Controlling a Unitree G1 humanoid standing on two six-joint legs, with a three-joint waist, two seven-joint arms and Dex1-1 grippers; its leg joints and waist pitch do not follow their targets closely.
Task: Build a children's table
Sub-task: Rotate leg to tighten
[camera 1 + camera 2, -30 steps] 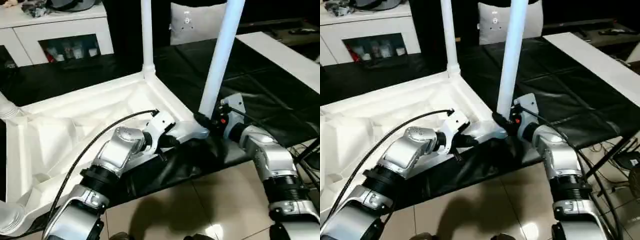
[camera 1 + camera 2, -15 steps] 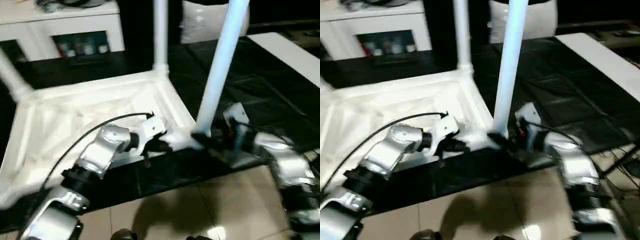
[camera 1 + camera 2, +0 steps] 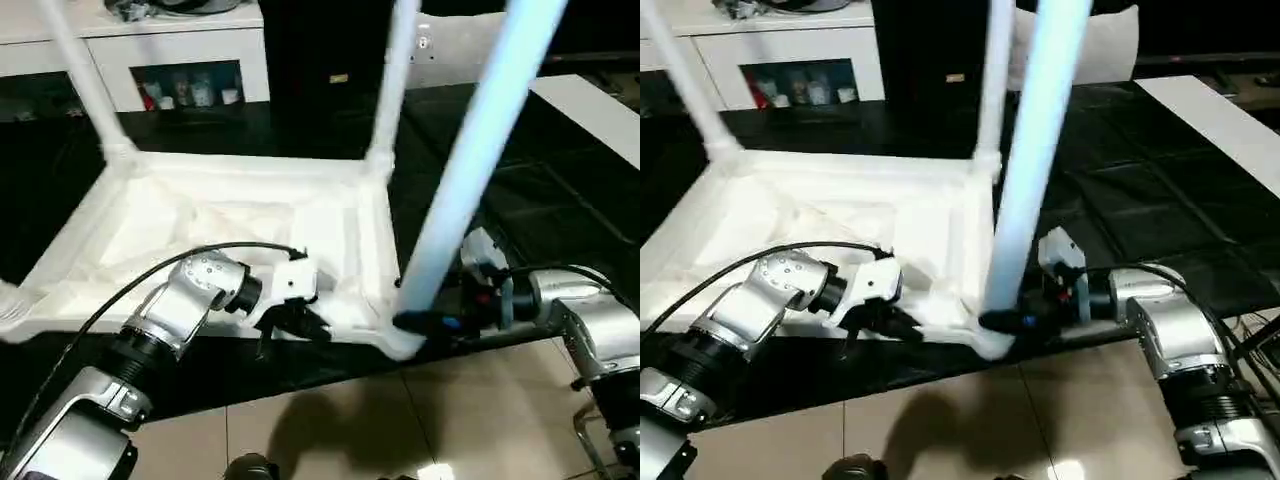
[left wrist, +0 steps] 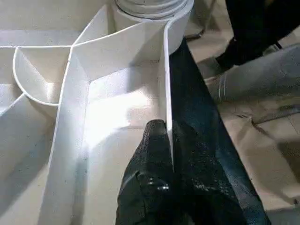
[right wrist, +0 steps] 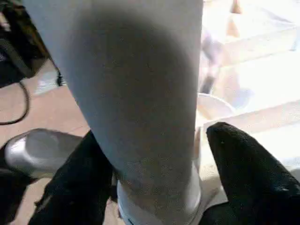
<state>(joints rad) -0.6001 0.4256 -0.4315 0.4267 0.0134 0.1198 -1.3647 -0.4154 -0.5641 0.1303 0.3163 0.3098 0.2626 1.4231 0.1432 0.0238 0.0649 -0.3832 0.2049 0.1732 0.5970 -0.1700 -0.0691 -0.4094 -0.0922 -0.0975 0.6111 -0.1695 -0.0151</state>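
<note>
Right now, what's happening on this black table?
The robot is putting together a children's table. The white tabletop lies upside down on the black work table. The left hand is pinched shut on the tabletop's near rim. The right hand sits around the base of the nearest leg at its corner socket. Other legs already stand upright.

The two head views look forward and down from just above the silver forearms, side by side, and share the upturned white plastic ribbed tabletop [image 3: 250, 215] on the black-covered work table [image 3: 560, 200]. The left wrist view sits very near the tabletop's thin rim wall [image 4: 166, 98], looking along it. The right wrist view faces a white tapered tube leg [image 5: 136, 93] from close up.
</note>
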